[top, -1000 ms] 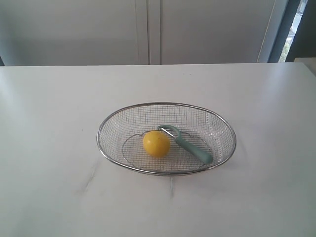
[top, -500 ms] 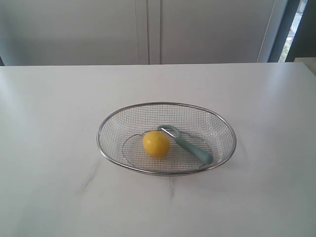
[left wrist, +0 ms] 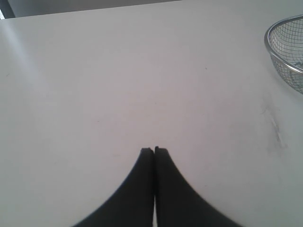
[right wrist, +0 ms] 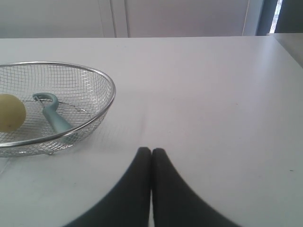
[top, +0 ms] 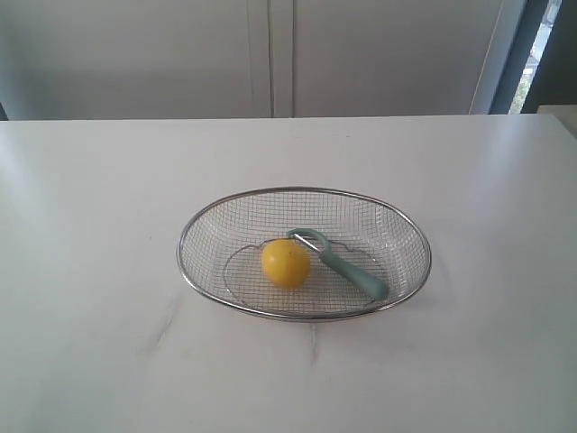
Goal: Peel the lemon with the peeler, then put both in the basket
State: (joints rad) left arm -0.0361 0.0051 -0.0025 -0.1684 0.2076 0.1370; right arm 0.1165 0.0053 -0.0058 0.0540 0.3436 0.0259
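No legible text, labels or numbers

We count one lemon (top: 286, 262), one peeler (top: 347, 268) and one basket (top: 302, 188) — three things, a single piece of each kind. The peeler has one teal handle (top: 359, 277) and one metal blade head (top: 308, 237). We count one white table (top: 108, 198). That makes four things in the exterior view: lemon, peeler, basket, table. The wrist views add two grippers — one left gripper (left wrist: 154, 149) and one right gripper (right wrist: 151, 150). Each shows two dark fingers (left wrist: 139, 184), so we reach four fingers in all.
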